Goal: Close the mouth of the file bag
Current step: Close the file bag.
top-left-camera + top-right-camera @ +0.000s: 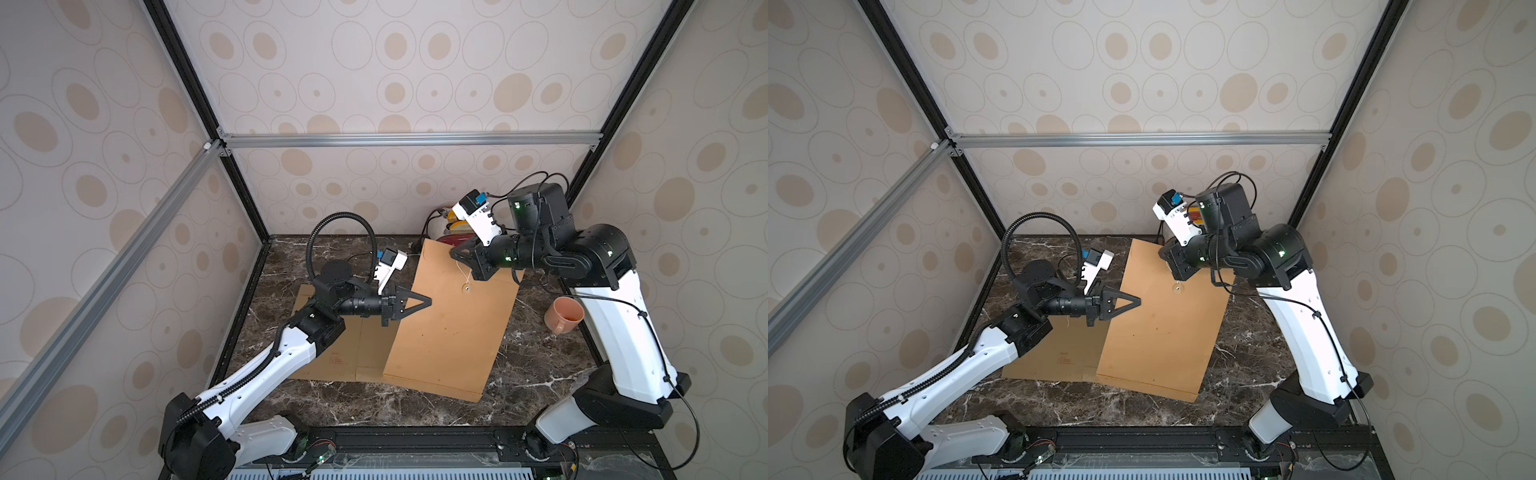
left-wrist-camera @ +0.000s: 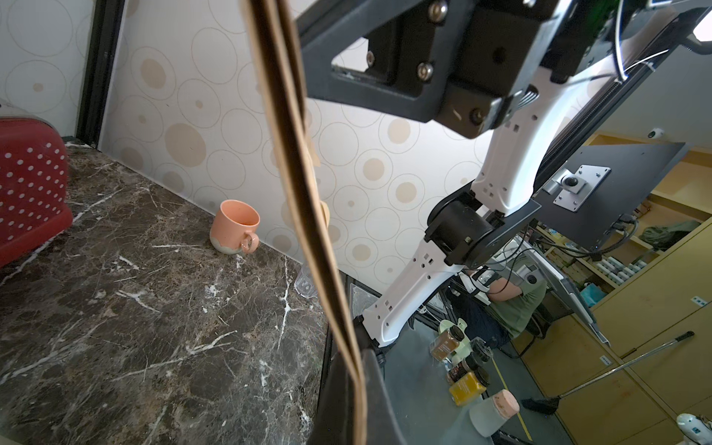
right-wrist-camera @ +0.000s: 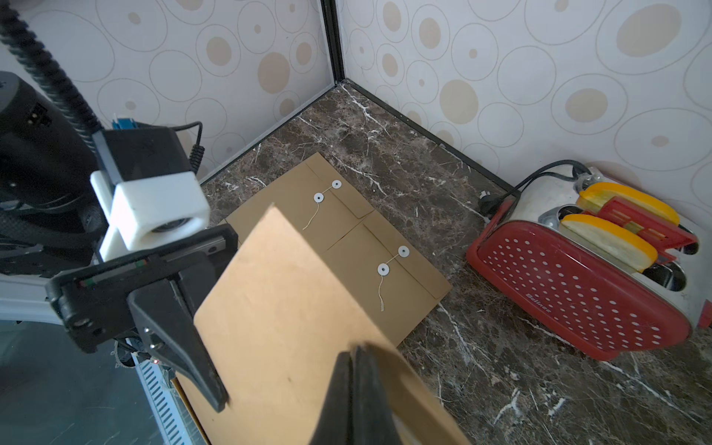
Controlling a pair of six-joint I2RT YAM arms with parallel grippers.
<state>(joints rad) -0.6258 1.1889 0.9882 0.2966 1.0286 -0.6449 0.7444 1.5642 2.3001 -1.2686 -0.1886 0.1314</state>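
A brown kraft file bag (image 1: 449,332) (image 1: 1158,332) is held tilted, its low edge clear of the marble table and its mouth end raised toward the back. My left gripper (image 1: 428,300) (image 2: 356,408) is shut on the bag's left edge, which the left wrist view shows edge-on between the jaws. My right gripper (image 1: 454,252) (image 3: 352,354) is at the bag's top, shut. A thin white string (image 1: 467,272) runs from its tips down to the round button (image 1: 466,287) on the bag. In the right wrist view the folded flap (image 3: 416,385) lies beside the closed fingers.
Two more file bags (image 1: 332,353) (image 3: 346,215) lie flat under and left of the raised one. A red toaster (image 3: 578,285) stands in the back right corner. A pink mug (image 1: 564,314) (image 2: 234,233) sits by the right wall. Walls enclose three sides.
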